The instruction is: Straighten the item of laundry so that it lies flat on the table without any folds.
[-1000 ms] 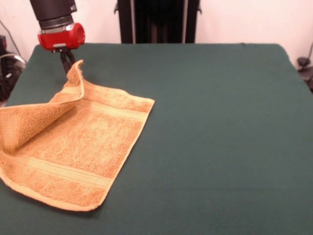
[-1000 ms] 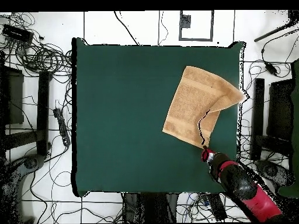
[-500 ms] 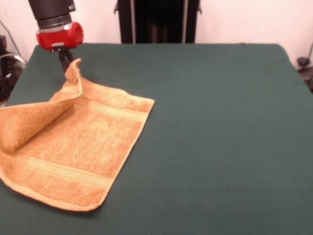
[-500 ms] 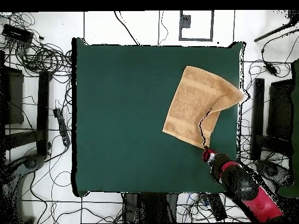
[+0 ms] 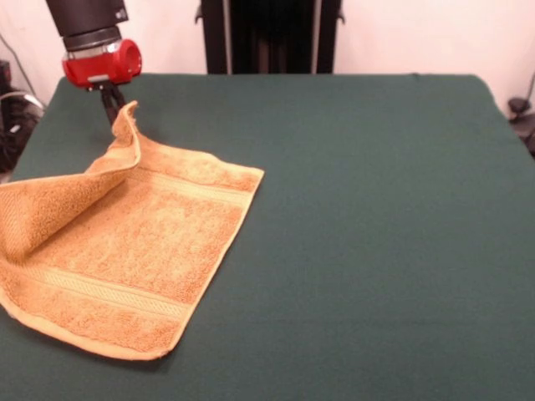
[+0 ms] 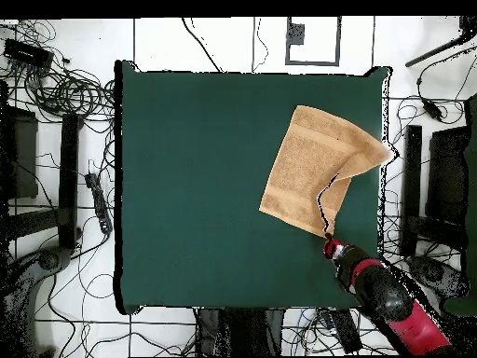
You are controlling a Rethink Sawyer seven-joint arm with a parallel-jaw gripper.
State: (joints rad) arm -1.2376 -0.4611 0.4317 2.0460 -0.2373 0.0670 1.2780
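Note:
The golden-orange towel [image 5: 142, 242] lies at the front-left part of the dark green table [image 5: 376, 209]. Its left side is folded over in a raised flap, and its far corner is lifted off the cloth. My gripper [image 5: 114, 109], under the red wrist, is shut on that lifted corner near the table's far-left edge. In the overhead view the towel [image 6: 312, 168] lies near the table's [image 6: 196, 186] right edge. There the gripper [image 6: 329, 244] is at the towel's lower corner. Paler bands run across the towel's ends. No white tag shows.
The black pedestal [image 5: 267, 33] stands behind the far edge of the table. Cables [image 6: 65, 89] and dark stands [image 6: 415, 186] lie on the floor around the table. The towel's flap reaches close to the table's right edge in the overhead view.
The gripper has not moved, keeping the corner raised. The rest of the towel has not moved.

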